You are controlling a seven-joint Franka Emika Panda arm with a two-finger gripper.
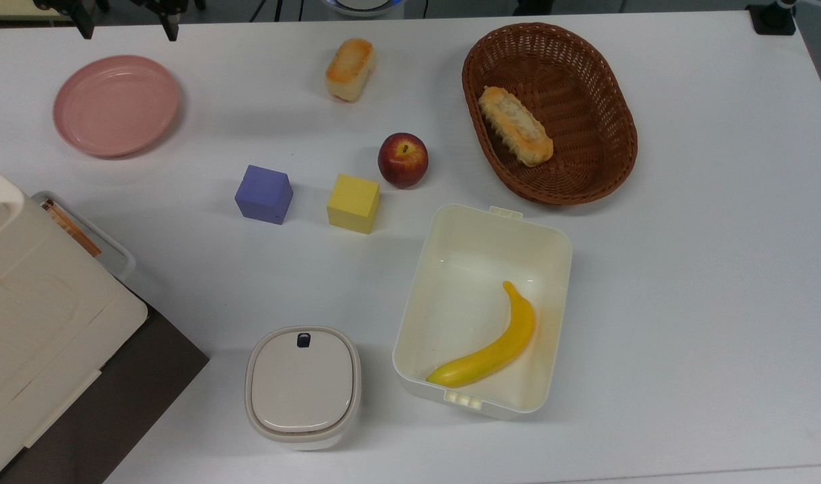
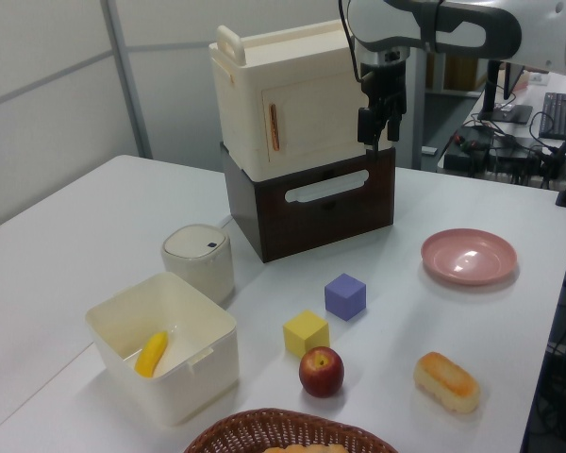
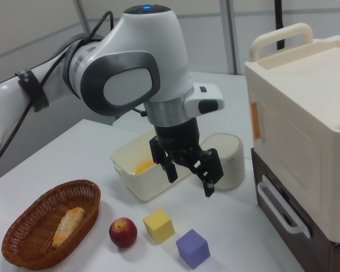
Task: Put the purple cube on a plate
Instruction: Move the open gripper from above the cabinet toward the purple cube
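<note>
The gripper (image 3: 191,175) hangs spread and empty away from the unmarked purple cube (image 3: 192,248).

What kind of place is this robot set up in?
Probably a robotics lab or office workspace: a Franka arm's tool hangs over a white table of toy food and cubes, with desks holding a keyboard behind.

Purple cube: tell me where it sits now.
In the top view the purple cube sits on the table, just left of the yellow cube, apart from it, below-right of the pink plate.
</note>
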